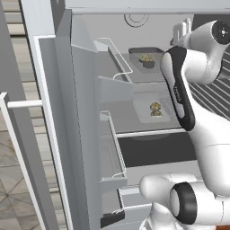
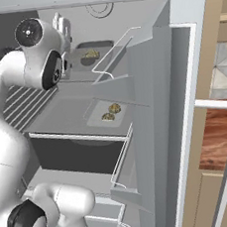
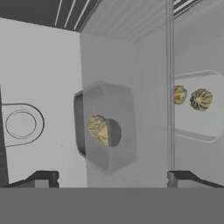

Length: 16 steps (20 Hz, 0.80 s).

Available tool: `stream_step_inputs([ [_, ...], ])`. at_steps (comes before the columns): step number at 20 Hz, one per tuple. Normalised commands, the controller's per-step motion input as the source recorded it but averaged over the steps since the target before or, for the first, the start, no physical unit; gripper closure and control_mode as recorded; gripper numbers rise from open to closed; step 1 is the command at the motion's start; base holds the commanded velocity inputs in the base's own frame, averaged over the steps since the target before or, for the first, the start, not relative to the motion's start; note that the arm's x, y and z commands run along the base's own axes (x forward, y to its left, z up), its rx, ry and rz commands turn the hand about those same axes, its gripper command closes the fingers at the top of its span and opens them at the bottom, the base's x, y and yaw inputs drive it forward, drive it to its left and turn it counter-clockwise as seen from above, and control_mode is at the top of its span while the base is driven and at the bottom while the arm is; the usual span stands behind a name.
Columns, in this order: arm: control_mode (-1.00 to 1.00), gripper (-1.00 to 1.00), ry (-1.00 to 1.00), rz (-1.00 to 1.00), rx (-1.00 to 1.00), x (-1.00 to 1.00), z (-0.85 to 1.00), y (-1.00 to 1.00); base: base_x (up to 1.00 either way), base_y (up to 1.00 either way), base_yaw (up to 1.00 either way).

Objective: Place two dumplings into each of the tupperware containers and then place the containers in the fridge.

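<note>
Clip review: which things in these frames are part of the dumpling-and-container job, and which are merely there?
Part of the job:
- dark grey container with dumplings, upper fridge shelf
- paler grey container with two dumplings, shelf below
- fridge, door open
- gripper, open, holding nothing

Merely there:
- door racks
- round fitting on back wall

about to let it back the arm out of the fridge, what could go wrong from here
1. The open gripper sits just off the dark grey container on the upper shelf; a crooked retreat might clip its rim and spill the dumplings.
2. The paler container lies below the arm's path, so a dipping elbow could nudge it.
3. The fridge door stands open with racks close alongside; a wide swing may strike them.
</note>
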Motion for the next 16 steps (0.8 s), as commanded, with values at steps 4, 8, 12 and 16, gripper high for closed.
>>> stream_step_inputs([
  [4, -1.0, -1.0, -0.06, 0.0, -0.03, -1.0, -0.03, 0.19, 0.0, 0.0, 0.0],
  [8, -1.0, -1.0, -0.05, 0.0, -0.01, -1.0, -0.09, 0.07, 0.0, 0.0, 0.0],
  [12, -1.0, -1.0, 0.0, 0.0, 0.0, -1.0, -0.35, 0.03, 0.0, 0.0, 0.0],
  [16, -1.0, -1.0, 0.03, 0.0, 0.0, -1.0, -0.35, 0.03, 0.0, 0.0, 0.0],
])
